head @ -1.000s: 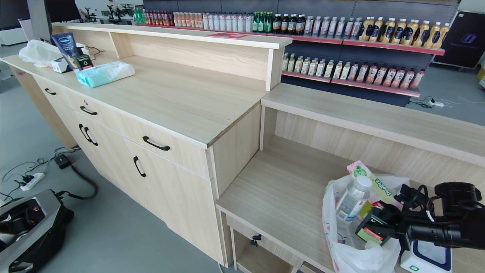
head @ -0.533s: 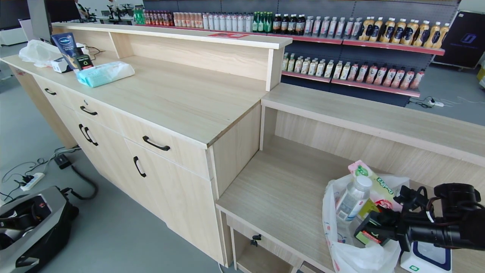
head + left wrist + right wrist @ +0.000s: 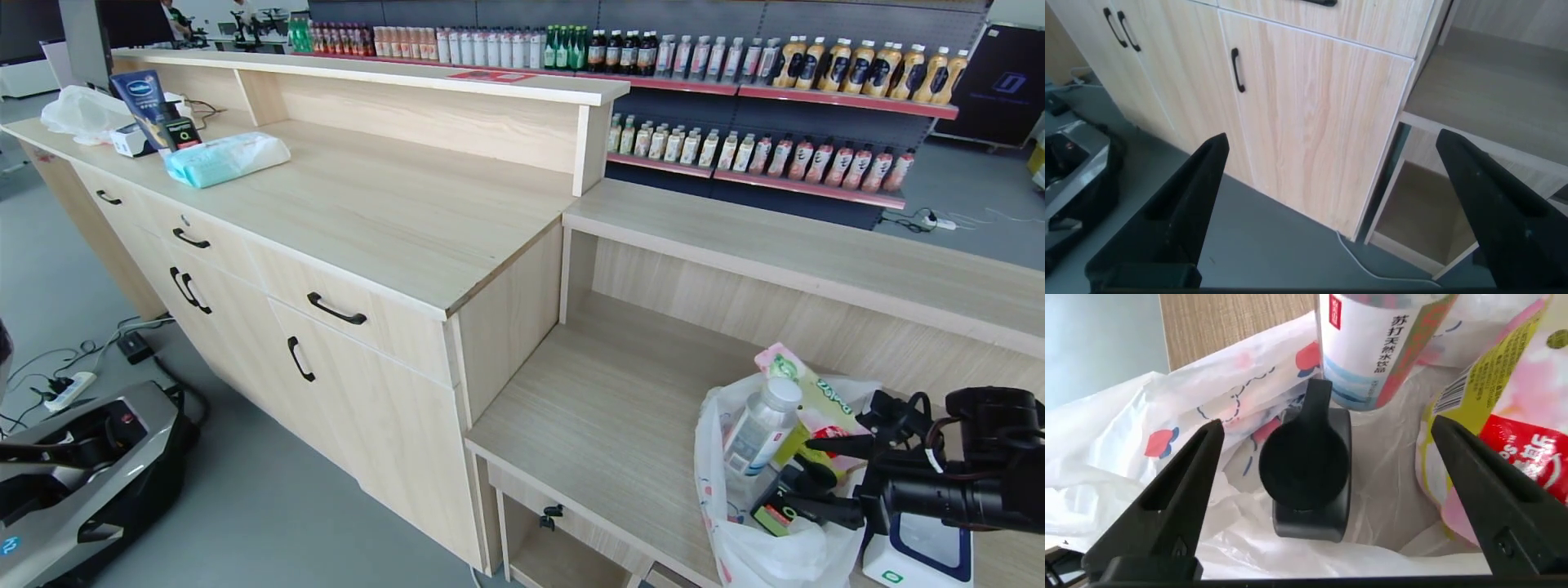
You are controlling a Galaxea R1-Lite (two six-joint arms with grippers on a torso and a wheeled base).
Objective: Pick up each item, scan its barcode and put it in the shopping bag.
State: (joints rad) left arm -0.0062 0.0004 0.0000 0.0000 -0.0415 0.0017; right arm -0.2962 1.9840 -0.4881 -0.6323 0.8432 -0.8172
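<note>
At our far left, over the grey floor (image 3: 1274,245) before the cabinet doors (image 3: 1306,114), our left gripper (image 3: 1331,143) hangs released, fingers spread wide with nothing between them. Farther right, on the low counter (image 3: 596,408), the white shopping bag (image 3: 739,543) holds a white-capped bottle (image 3: 761,429), a pink and green packet (image 3: 804,392) and a dark pump bottle. Our right gripper (image 3: 808,478) hovers released above that pump bottle. Just right of the bag sits the scanner (image 3: 914,555).
</note>
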